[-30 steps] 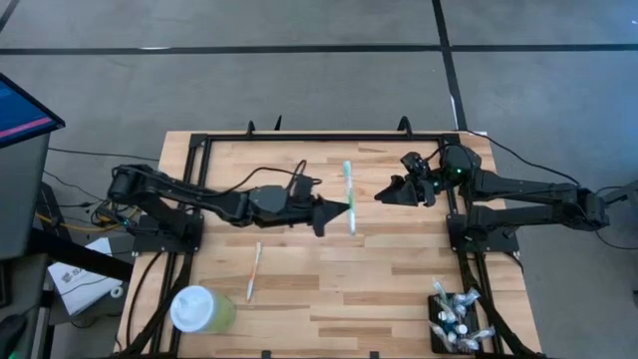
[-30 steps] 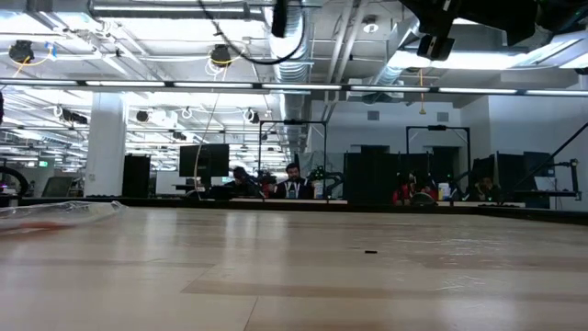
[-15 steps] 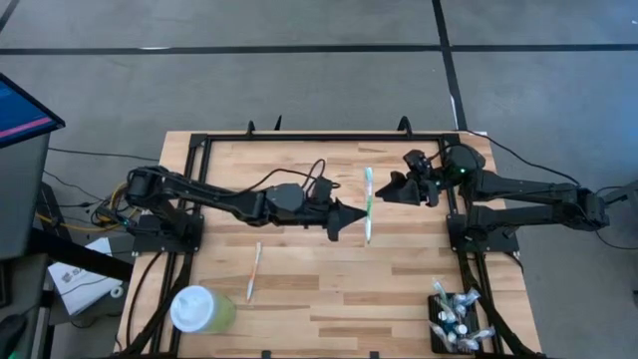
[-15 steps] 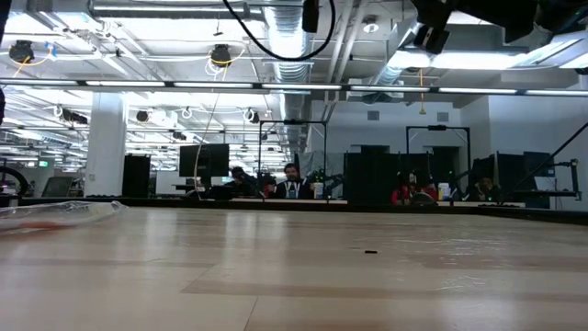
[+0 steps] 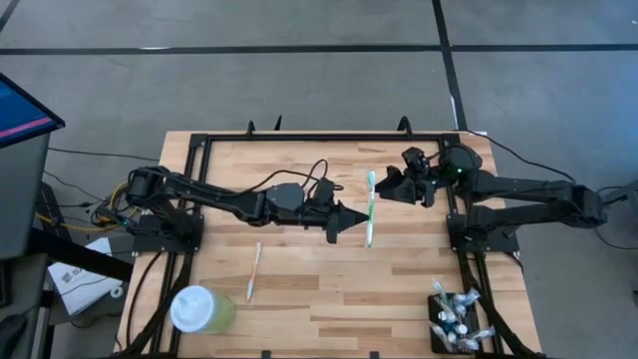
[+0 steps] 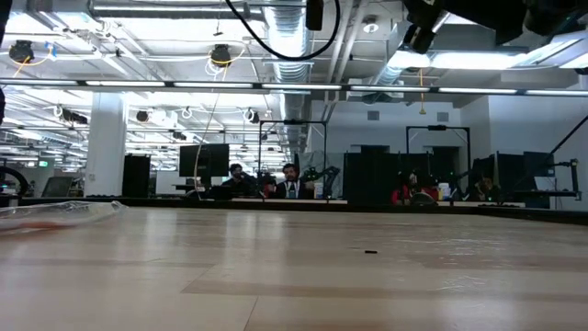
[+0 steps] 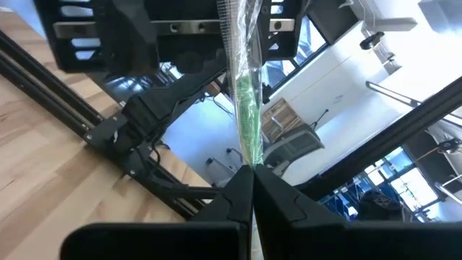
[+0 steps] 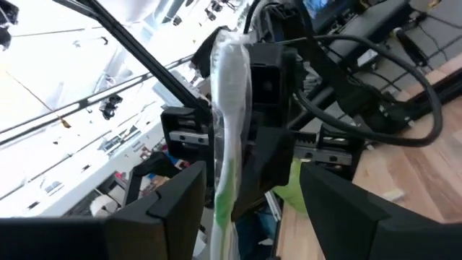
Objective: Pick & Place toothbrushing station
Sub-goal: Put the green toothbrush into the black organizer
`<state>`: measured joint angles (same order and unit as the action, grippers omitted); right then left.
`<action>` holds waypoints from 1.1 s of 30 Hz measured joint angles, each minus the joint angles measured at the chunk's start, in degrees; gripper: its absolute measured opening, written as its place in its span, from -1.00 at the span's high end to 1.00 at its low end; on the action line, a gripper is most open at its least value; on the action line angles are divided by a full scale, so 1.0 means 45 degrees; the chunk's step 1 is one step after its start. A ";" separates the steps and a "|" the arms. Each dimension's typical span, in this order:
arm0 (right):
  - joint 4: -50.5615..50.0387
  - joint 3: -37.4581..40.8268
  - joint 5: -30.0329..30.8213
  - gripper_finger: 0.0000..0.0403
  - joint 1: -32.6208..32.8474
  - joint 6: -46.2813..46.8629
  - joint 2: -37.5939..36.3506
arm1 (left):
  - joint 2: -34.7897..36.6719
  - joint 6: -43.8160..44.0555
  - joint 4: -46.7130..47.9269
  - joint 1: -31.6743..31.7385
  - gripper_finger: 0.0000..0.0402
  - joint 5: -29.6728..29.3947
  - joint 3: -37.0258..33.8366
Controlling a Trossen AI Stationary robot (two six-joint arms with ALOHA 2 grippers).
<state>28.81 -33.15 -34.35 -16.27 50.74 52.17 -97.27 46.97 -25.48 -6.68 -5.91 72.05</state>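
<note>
Toothbrushes in the black holder (image 5: 454,321) at five o'clock are close to the picture's bottom edge. A wrapped green toothbrush (image 5: 371,206) is clamped in the left gripper (image 5: 351,218) above centre; the right gripper (image 5: 387,187), fingers partly open, is held empty at one o'clock.

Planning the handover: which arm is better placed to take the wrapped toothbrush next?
Right. The left gripper is shut on the wrapped toothbrush, holding it above the table's middle. The right gripper is open, empty, facing it close by.
</note>
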 joint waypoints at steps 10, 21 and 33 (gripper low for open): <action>0.1846 0.0000 -0.0413 -0.07 0.0029 0.1068 0.0998 | 0.0000 -0.0001 0.0019 0.0085 1.00 0.0027 -0.0005; 0.2473 -0.0004 -0.0363 0.09 0.0000 0.1073 0.0988 | 0.0000 0.0002 0.0158 0.0235 1.00 -0.0009 -0.0010; 0.2415 0.0000 -0.0028 0.24 0.0005 0.1073 0.0988 | 0.0000 0.0004 0.0240 0.0505 1.00 0.0070 -0.0010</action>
<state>39.68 -33.15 -34.48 -16.25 55.57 56.62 -97.27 46.99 -24.40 -4.40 -5.60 72.01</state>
